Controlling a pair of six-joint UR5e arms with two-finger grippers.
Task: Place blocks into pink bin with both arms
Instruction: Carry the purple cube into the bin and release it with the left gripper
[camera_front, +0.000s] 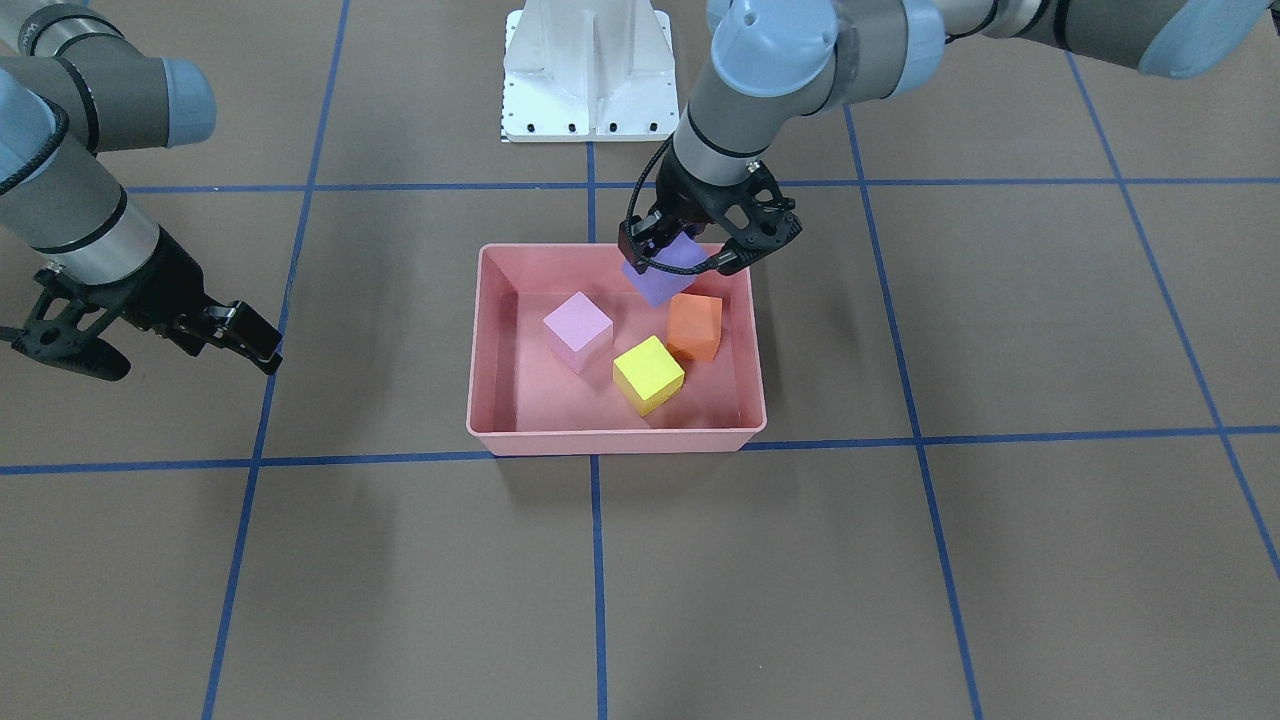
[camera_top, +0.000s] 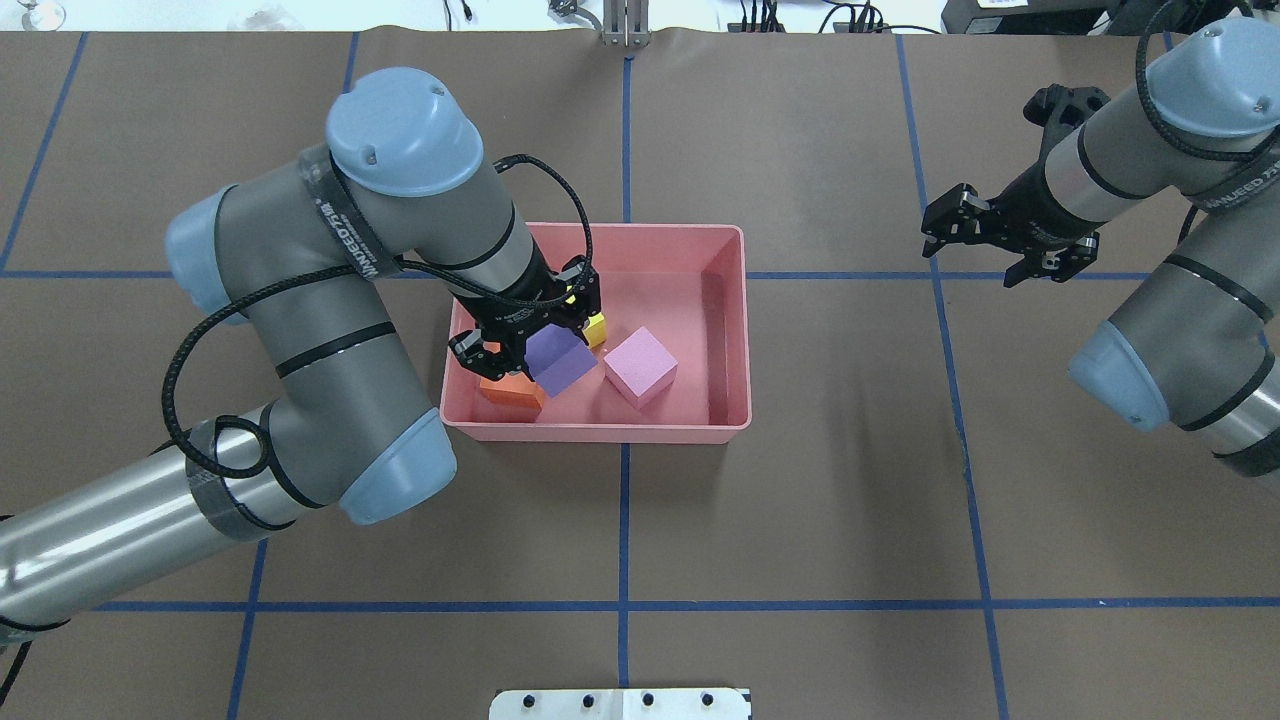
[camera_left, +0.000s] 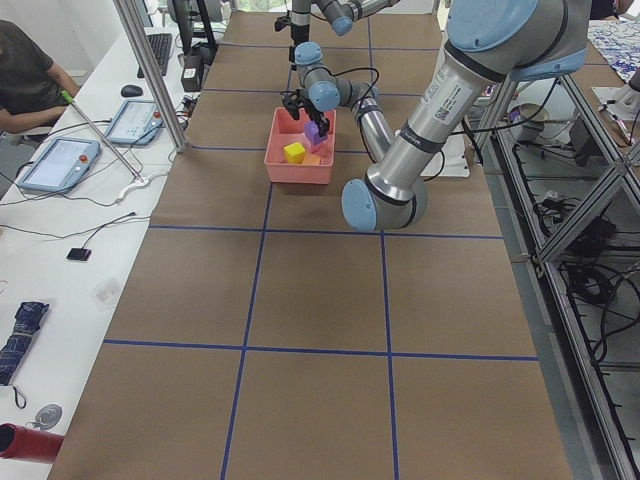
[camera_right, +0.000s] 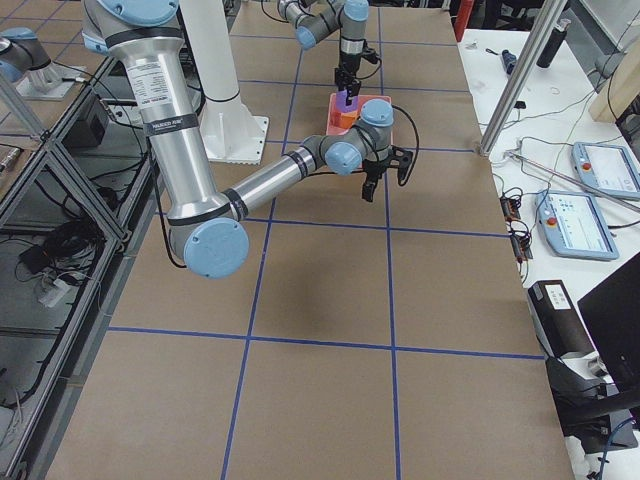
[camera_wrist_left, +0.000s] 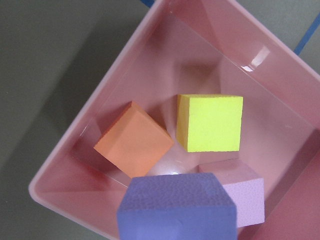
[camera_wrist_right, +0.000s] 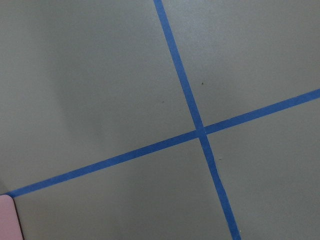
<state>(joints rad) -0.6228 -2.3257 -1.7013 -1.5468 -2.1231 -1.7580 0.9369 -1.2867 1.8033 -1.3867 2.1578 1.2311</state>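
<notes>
The pink bin (camera_front: 610, 440) sits at the table's middle. In it lie the light pink block (camera_front: 578, 330), the yellow block (camera_front: 648, 373) and the orange block (camera_front: 695, 325). My left gripper (camera_front: 685, 258) is shut on the purple block (camera_front: 660, 275) and holds it well above the bin's floor, at the robot-side end next to the orange block. The left wrist view shows the purple block (camera_wrist_left: 177, 207) over the orange (camera_wrist_left: 132, 140), yellow (camera_wrist_left: 212, 122) and pink (camera_wrist_left: 245, 200) blocks. My right gripper (camera_top: 975, 245) is open and empty, well off to the bin's side over bare table.
The white pedestal (camera_front: 587, 70) stands behind the bin on the robot's side. Blue tape lines (camera_wrist_right: 200, 131) grid the brown table. A side bench with tablets (camera_left: 60, 160) and an operator (camera_left: 25, 70) lies beyond the table's far edge.
</notes>
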